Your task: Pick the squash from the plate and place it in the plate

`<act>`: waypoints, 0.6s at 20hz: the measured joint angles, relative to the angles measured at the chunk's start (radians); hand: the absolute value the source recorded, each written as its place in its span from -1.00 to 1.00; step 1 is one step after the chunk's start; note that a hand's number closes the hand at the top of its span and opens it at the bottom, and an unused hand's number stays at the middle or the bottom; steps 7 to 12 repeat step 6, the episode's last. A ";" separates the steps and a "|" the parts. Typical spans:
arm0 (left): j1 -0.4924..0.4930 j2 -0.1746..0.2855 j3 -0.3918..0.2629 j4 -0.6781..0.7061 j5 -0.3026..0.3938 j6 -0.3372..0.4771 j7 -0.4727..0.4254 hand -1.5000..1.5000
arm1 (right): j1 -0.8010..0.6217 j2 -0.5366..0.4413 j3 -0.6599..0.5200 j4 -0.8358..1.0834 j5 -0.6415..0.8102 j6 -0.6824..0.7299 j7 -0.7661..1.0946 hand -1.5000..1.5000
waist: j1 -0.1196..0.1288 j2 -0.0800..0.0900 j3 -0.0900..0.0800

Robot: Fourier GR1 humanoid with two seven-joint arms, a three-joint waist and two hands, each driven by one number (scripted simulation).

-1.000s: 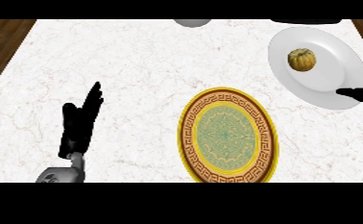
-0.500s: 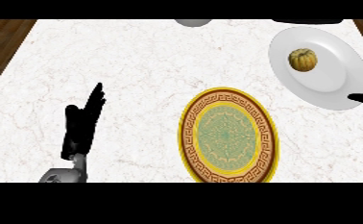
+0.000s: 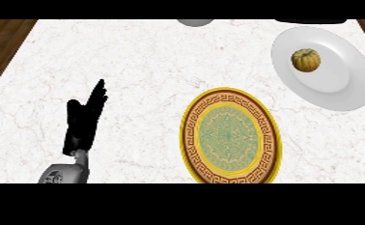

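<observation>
Head view: the squash (image 3: pixel 306 60) sits on the white plate (image 3: pixel 335 89) at two o'clock. On the bench (image 3: pixel 143 60), the patterned plate (image 3: pixel 231 134) lies at five o'clock; the left hand (image 3: pixel 83 125) rests at eight o'clock, fingers straight.

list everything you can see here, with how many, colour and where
squash: one, yellow-green, on the white plate, far right
white plate: one, white, far right of the counter, holding the squash
patterned plate: one, yellow rim with a brown band and green centre, near side right of centre, nothing on it
grey object: one, grey, cut off by the far edge, too little shows to name
dark object: one, black, far edge at the right, cut off
counter: one, white marble, fills the view
wooden strip: one, brown, far left corner
left hand: one, black on a grey forearm, near left, open, fingers up, resting
right hand: not in view
</observation>
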 measured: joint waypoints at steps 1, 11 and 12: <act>0.002 0.001 0.001 -0.001 0.003 -0.004 -0.002 0.00 | 0.011 -0.004 -0.004 0.002 -0.003 -0.005 -0.005 -1.00 | 0.001 0.000 0.000; -0.005 0.002 0.004 -0.007 0.001 -0.003 0.005 0.00 | 0.029 -0.010 -0.007 0.005 -0.006 -0.030 -0.008 -1.00 | 0.005 0.002 0.001; -0.005 0.002 0.004 -0.007 0.001 -0.003 0.005 0.00 | 0.029 -0.010 -0.007 0.005 -0.006 -0.030 -0.008 -1.00 | 0.005 0.002 0.001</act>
